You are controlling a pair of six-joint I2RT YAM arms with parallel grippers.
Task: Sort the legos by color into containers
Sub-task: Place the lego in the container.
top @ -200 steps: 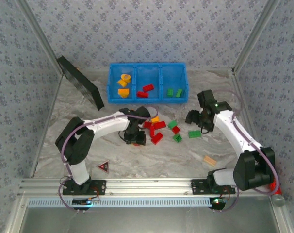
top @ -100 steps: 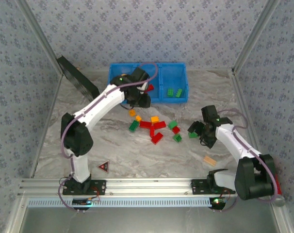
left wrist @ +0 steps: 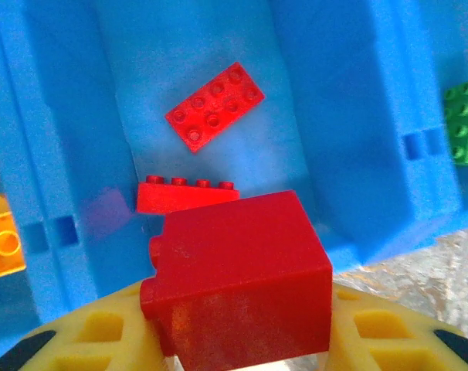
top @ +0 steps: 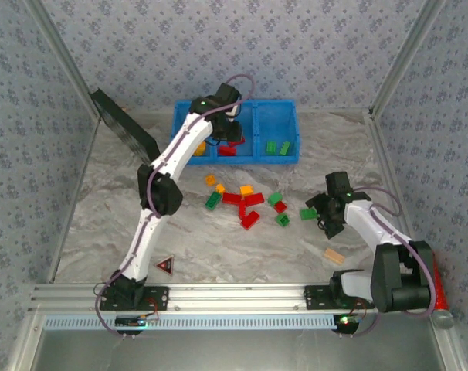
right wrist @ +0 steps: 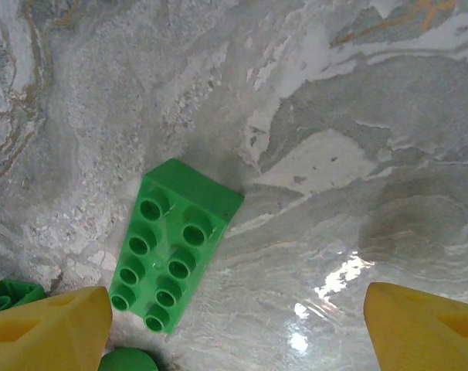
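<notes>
My left gripper (top: 228, 130) hangs over the middle compartment of the blue bin (top: 257, 160), shut on a red brick (left wrist: 238, 282) between its yellow fingers (left wrist: 373, 332). Two red bricks (left wrist: 215, 106) lie in that compartment below it. Orange pieces (left wrist: 2, 239) sit in the left compartment and green bricks (top: 278, 147) in the right one. My right gripper (top: 320, 213) is open and low over the table, with a green brick (right wrist: 176, 243) lying flat just inside its left finger (right wrist: 49, 325). Loose red (top: 245, 202), orange (top: 211, 180) and green (top: 283, 220) bricks lie mid-table.
A flat black panel (top: 126, 131) leans at the back left. A tan wooden block (top: 334, 256) lies near the right arm's base, and a red-and-black triangle marker (top: 165, 266) sits front left. Patterned walls enclose the table.
My left arm has swung from the brick pile up to the bin, carrying the red brick. My right gripper has drawn nearer and lower beside the green brick.
</notes>
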